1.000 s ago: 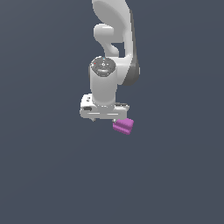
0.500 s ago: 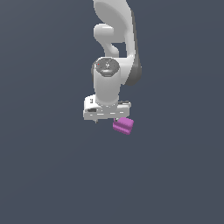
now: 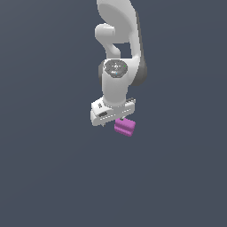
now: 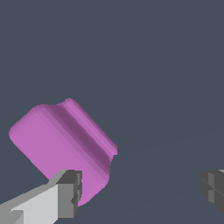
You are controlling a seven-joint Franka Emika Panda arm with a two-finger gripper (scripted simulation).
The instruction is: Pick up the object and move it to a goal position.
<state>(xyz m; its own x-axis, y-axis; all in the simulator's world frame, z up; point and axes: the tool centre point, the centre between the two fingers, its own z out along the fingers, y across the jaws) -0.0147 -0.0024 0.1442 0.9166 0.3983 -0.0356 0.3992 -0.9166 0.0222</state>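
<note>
The object (image 3: pixel 124 127) is a small magenta-purple block with rounded edges and a stepped groove, lying on the dark grey floor. In the exterior view my gripper (image 3: pixel 112 121) hangs from the white arm just above it, a little toward that view's left. The wrist view shows the object (image 4: pixel 61 144) beside one grey finger (image 4: pixel 68 192), outside the gap. The other finger (image 4: pixel 213 189) stands far off, so my gripper (image 4: pixel 142 190) is open with nothing between its fingers. The near finger hides part of the block's lower corner.
A plain dark grey floor (image 3: pixel 48 177) stretches all around. The white arm (image 3: pixel 117 40) rises behind the hand. No other objects show.
The hand has shifted slightly toward the exterior view's right and lower, closer over the magenta block. The block itself has not moved.
</note>
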